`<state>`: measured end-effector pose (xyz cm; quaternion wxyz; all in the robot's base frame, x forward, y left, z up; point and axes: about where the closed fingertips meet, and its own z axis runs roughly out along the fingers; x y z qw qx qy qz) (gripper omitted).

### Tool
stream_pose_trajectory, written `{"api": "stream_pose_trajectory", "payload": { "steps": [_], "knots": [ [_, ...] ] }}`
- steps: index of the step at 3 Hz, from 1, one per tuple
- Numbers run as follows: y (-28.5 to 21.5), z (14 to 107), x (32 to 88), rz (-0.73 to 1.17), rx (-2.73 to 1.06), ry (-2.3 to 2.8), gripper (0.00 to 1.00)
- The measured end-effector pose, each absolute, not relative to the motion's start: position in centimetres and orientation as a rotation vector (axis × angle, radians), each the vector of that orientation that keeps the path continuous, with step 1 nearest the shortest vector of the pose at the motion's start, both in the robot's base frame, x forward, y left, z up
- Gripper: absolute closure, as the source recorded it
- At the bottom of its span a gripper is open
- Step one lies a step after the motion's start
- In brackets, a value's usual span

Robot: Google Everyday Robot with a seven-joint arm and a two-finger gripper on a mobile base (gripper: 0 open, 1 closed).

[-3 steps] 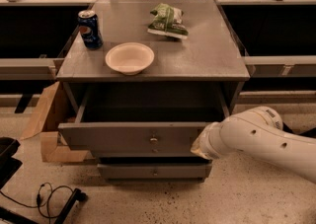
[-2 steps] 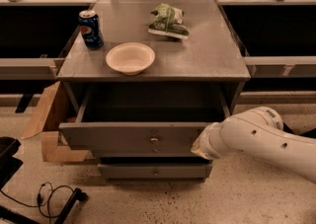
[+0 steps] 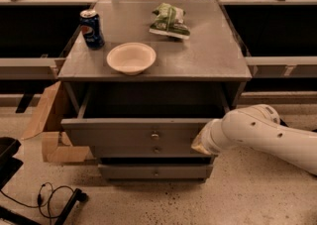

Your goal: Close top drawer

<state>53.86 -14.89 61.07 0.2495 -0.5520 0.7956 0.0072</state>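
The top drawer [image 3: 124, 131] of the grey cabinet stands pulled out, and its dark inside shows under the cabinet top. Its long flat front has a small metal knob [image 3: 155, 135] in the middle. My gripper [image 3: 199, 143] is at the end of the white arm [image 3: 257, 132], which reaches in from the right. It sits against the right end of the drawer front, at knob height. The fingers are hidden at the arm's tip.
On the cabinet top [image 3: 208, 55] are a blue soda can [image 3: 92, 28], a white bowl [image 3: 131, 58] and a green snack bag [image 3: 170, 20]. Two shorter drawer fronts [image 3: 156, 171] sit below. A cardboard box [image 3: 47, 120] stands at the left, with cables [image 3: 49, 196] on the floor.
The drawer front looks slightly closer to the cabinet than before. The arm stays against its right end.
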Motion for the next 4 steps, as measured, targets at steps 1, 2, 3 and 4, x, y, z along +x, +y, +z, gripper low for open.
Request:
{"api": "stream_pose_trajectory", "payload": {
  "steps": [1,2,3,4],
  "knots": [
    [-15.5,61.0,55.7,0.02,-1.515,2.147,1.0],
    [-16.2,61.2,57.4,0.017,-1.527,2.132,1.0],
    [-17.0,61.4,59.8,0.016,-1.543,2.118,1.0],
    [-17.0,61.4,59.6,0.016,-1.543,2.118,1.0]
  ]
}}
